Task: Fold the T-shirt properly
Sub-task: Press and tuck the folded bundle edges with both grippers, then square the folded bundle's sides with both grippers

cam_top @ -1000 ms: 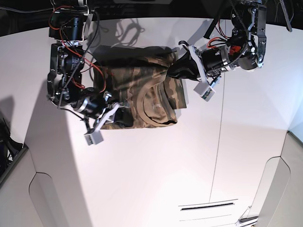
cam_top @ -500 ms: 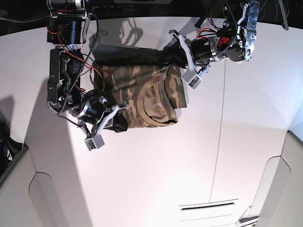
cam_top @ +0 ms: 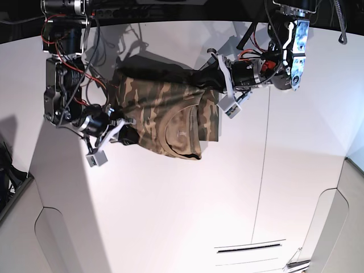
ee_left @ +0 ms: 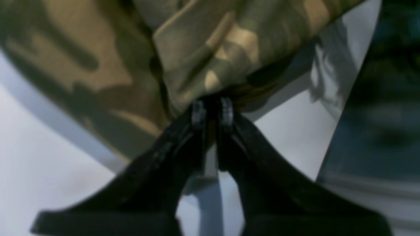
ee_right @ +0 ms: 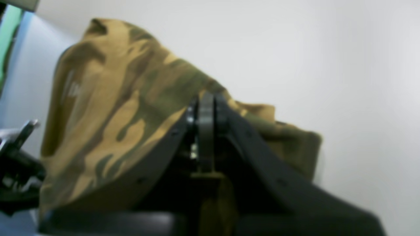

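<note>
The T-shirt (cam_top: 165, 116), camouflage, bunched, is being held above the white table (cam_top: 187, 205) at upper centre of the base view, pinched by the left hand (cam_top: 206, 78) and right hand (cam_top: 126, 134).

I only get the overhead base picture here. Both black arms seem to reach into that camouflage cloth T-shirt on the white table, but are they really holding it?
Observer: Yes. In the left wrist view the left gripper is shut, with a bunched fold of the camouflage cloth T-shirt pinched at its tips.
Operator: And the other arm?
Observer: The right wrist view shows the right gripper shut too, with cloth draped right at its tips and beside one finger.
Operator: Is the cloth lying flat where the left arm grips it?
Observer: No. Seen from the left wrist, the cloth near that grip hangs clear of the white table, with a shadow band under it.
</note>
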Robot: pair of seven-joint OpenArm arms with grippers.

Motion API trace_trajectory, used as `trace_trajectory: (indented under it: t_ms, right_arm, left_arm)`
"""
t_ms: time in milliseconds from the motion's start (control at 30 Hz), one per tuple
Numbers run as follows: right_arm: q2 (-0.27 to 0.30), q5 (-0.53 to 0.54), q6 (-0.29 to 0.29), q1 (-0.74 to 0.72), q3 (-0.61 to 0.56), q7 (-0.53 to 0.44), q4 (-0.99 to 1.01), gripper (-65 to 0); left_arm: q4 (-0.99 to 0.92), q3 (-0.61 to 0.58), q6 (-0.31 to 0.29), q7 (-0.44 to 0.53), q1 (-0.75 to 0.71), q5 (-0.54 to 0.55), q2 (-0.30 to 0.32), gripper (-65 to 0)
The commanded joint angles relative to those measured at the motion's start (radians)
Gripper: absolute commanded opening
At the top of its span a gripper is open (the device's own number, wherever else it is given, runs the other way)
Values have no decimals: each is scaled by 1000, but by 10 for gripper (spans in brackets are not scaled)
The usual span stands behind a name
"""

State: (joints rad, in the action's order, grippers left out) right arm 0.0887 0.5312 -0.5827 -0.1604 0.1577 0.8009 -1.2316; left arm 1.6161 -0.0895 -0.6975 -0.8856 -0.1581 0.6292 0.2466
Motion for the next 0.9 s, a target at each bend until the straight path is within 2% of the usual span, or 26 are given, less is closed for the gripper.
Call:
trace_trajectory:
  t_ms: [0, 267, 533, 700, 800, 867]
  right_arm:
    - [6, 6, -10, 14, -1, 41, -28, -650]
    - [3, 130, -16, 229, -1, 95, -267, -650]
    - [-36, 135, -16, 358, -1, 116, -445, -650]
    - [-36, 135, -16, 357, 0, 120, -518, -650]
    - [-37, 135, -16, 351, 0, 114, -566, -650]
    - [-37, 136, -16, 338, 0, 85, -586, -650]
  left_arm:
    - [3, 2, -1, 8, 32, -19, 3, -590]
    - [-65, 2, 16, 35, 215, -102, 3, -590]
    - [-93, 6, 84, 56, 351, -109, 10, -590]
    - [31, 6, 84, 35, 351, 12, 96, -590]
    - [134, 6, 84, 3, 297, 77, 152, -590]
    - [179, 6, 76, 3, 249, 90, 167, -590]
